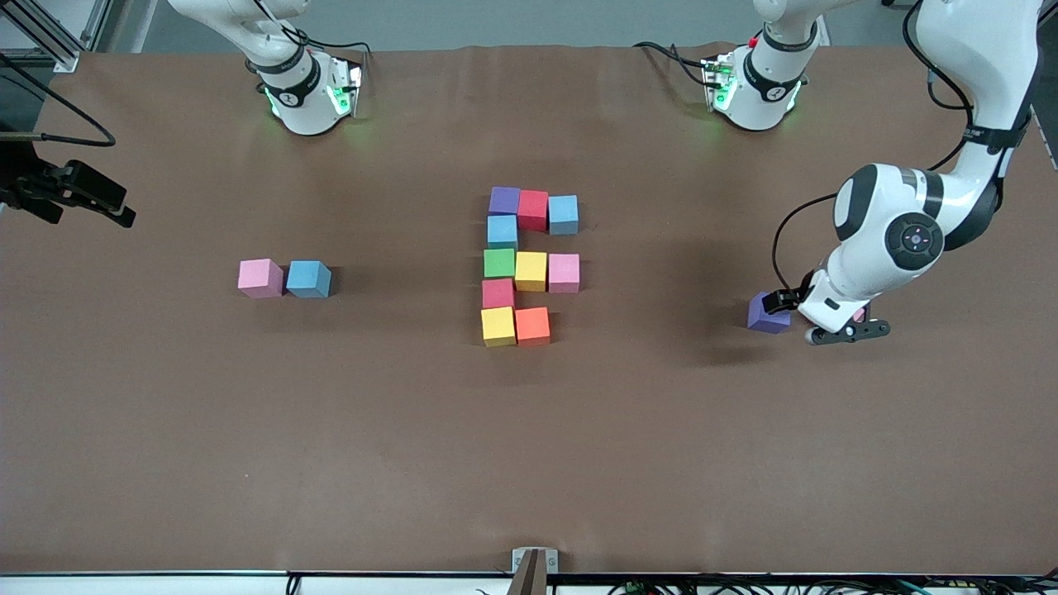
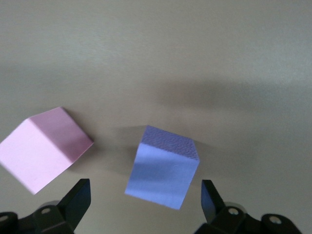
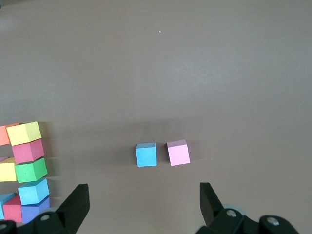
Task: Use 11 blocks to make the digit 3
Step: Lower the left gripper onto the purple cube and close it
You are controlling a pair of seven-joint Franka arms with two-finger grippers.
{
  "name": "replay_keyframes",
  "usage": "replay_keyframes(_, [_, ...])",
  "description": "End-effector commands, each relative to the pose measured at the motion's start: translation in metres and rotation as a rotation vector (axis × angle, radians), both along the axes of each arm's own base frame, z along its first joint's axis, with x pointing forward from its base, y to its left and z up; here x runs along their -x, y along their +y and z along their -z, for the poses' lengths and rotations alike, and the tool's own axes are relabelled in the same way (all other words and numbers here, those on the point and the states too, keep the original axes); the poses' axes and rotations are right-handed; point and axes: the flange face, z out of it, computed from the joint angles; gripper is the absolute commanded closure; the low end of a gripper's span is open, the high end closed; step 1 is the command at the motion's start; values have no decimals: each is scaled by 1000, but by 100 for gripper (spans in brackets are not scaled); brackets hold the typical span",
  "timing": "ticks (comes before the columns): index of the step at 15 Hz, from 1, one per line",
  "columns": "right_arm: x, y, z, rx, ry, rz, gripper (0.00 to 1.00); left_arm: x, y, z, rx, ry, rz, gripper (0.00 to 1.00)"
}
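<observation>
A brown surface [image 1: 248, 430] is carrying ten blocks clustered at frame centre as an unfinished digit 3 [image 1: 529, 268]. At mid-right of the front view the left hand [image 2: 145, 197] is hovering low with its fingers spread wide around a purple block [image 1: 765, 314], gripping nothing; a pink block [image 2: 41, 146] is lying just beside it. At centre-left a pink block [image 1: 259, 278] and a blue block [image 1: 308, 278] are sitting side by side. The right hand [image 3: 144, 200] is waiting wide open above them.

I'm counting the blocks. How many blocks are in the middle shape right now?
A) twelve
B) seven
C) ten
C: the middle shape has ten blocks: three in its top row, one blue, three in the middle row, one red, then yellow and orange.
</observation>
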Motion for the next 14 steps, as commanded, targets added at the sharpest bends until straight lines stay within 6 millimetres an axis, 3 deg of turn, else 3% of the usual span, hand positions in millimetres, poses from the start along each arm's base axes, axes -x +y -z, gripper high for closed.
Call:
replay_keyframes(1, [0,1,-3,1,-5,-7,0,-1,-5,10,36,0,49,0])
replay_keyframes(8, [0,2,-3,1,-5,-9,0,0,-6,53,89,31,93,2])
replay_keyframes(12, [0,2,-3,1,-5,-9,0,4,-9,68,100,53,98,37])
replay_keyframes(14, [0,2,-3,1,-5,-9,0,2,-14,67,97,47,88,56])
